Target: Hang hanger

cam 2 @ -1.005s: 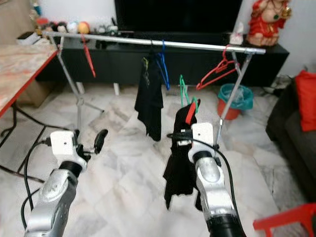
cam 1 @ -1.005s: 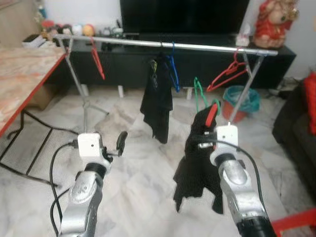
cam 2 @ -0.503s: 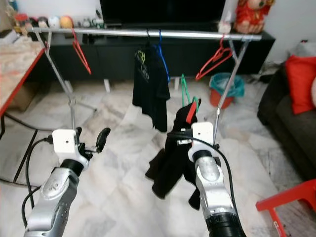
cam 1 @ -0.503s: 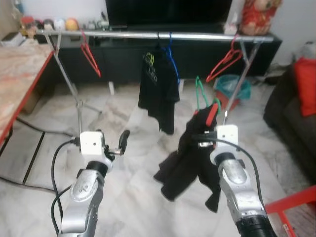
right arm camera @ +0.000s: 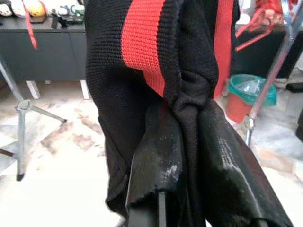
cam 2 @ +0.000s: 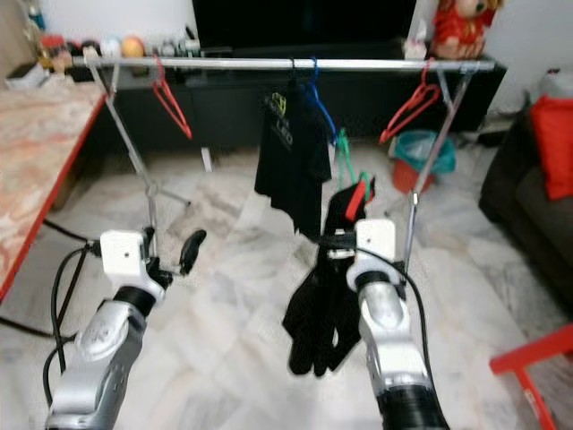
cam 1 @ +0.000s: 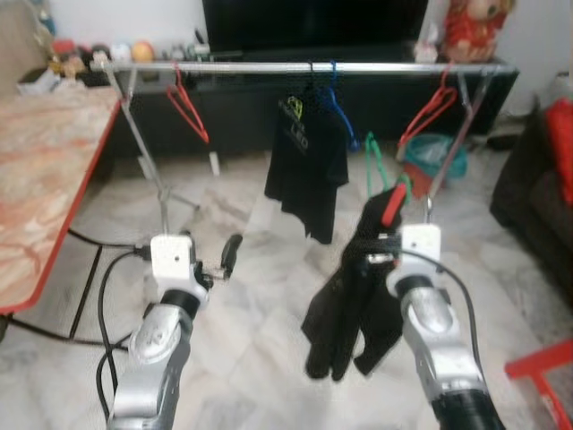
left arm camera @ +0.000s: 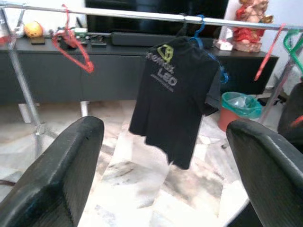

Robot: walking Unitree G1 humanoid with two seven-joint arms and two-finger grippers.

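My right gripper point(cam 1: 383, 235) is held at table height, shut on a black garment with a red stripe point(cam 1: 354, 305) that hangs from a green hanger point(cam 1: 376, 166). In the right wrist view both fingers point(right arm camera: 156, 142) pinch the bunched fabric. A silver clothes rail point(cam 1: 251, 68) runs across ahead. It carries a red hanger point(cam 1: 188, 112) on the left, a black T-shirt point(cam 1: 309, 170) on a black hanger beside a blue hanger in the middle, and another red hanger point(cam 1: 430, 109) on the right. My left gripper point(cam 1: 224, 260) is raised and open, holding nothing, pointing at the T-shirt point(left arm camera: 173, 94).
A red-edged table point(cam 1: 45, 179) stands at the left with a dark metal frame under it. Behind the rail is a long black TV cabinet point(cam 1: 242, 112). A teal bin point(cam 1: 440, 157) sits by the rail's right leg, with a dark sofa point(cam 1: 546, 206) and a red stool point(cam 1: 542, 376) at the right.
The view has shifted and the rail looks a little nearer. The held garment still slants down to the left. Both grippers have moved and turned a little.
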